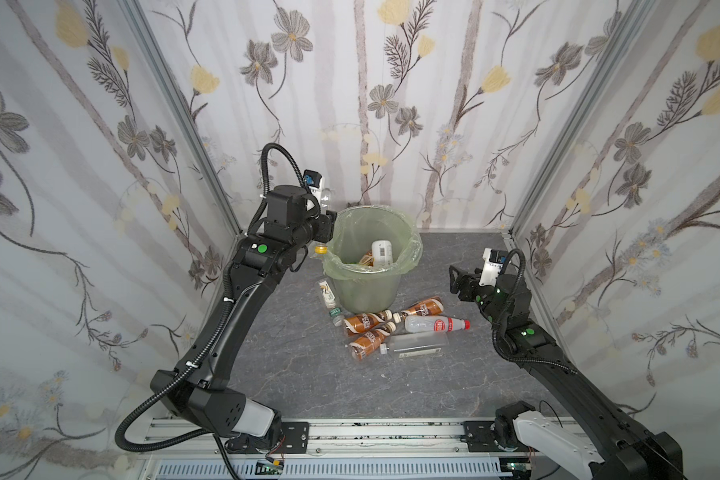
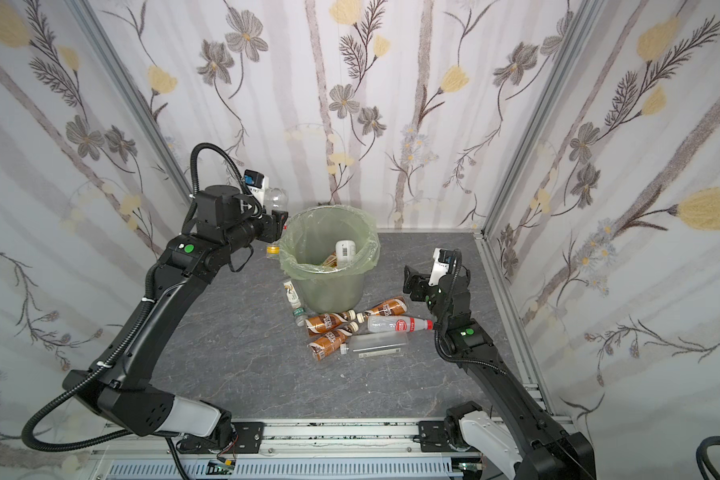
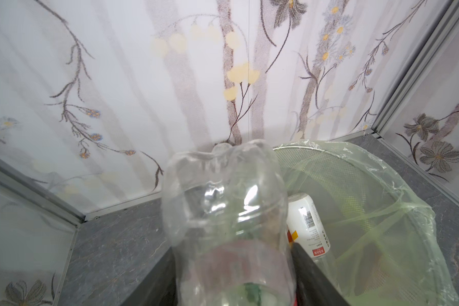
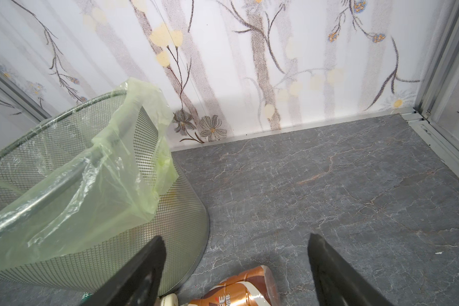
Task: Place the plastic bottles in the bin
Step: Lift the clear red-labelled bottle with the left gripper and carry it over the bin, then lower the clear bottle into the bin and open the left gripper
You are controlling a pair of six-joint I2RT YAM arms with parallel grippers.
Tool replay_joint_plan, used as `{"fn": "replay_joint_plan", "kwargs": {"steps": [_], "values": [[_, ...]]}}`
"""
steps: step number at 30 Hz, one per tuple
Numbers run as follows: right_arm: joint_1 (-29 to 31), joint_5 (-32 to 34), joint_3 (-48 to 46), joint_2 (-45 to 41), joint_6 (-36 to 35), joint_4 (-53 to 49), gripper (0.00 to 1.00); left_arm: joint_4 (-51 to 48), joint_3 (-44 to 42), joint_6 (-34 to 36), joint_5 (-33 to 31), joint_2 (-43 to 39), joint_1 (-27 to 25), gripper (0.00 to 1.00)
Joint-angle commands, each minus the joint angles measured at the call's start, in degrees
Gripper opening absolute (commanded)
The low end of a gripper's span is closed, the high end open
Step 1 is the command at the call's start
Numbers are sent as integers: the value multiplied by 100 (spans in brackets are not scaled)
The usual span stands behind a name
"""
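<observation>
Plastic bottles [image 1: 360, 322] lie in a loose cluster on the grey stone-patterned counter [image 1: 433, 386] just in front of the bin [image 1: 366, 291], on the side facing the arms' bases. Three of them are brown-and-white. With them are a red-labelled bottle [image 1: 435, 324] with a red cap and a clear flat-sided bottle [image 1: 416, 347], which is the one farthest from the bin. A small white bottle [image 1: 327, 293] with a green band lies close to the bin's wall at its front left. A yellow-capped bottle [image 1: 320, 249] shows beside the bin's left rim. Inside the bin's pale green bag, a white-labelled bottle [image 1: 382, 252] leans on at least one brown-and-white bottle. The left gripper [image 1: 325, 226] is at the bin's left rim, and its jaws press either side of an upturned clear bottle [image 3: 223, 212]. This bottle's base points up and away, and in the left wrist view it sits just outside the rim [image 3: 382, 190]. The right gripper [image 1: 458, 278] hangs to the right of the bin and apart from it. Its jaws stand wide apart with nothing between them. In the right wrist view its fingers [image 4: 143, 270] frame bare counter, with one brown-and-white bottle [image 4: 236, 288] below by the bin's mesh wall [image 4: 170, 225].
</observation>
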Motion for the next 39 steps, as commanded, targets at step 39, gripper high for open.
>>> {"fn": "replay_joint_plan", "kwargs": {"steps": [39], "values": [[-43, -36, -127, -232, -294, -258, 85, 468, 1208, 840, -507, 2004, -302, 70]]}}
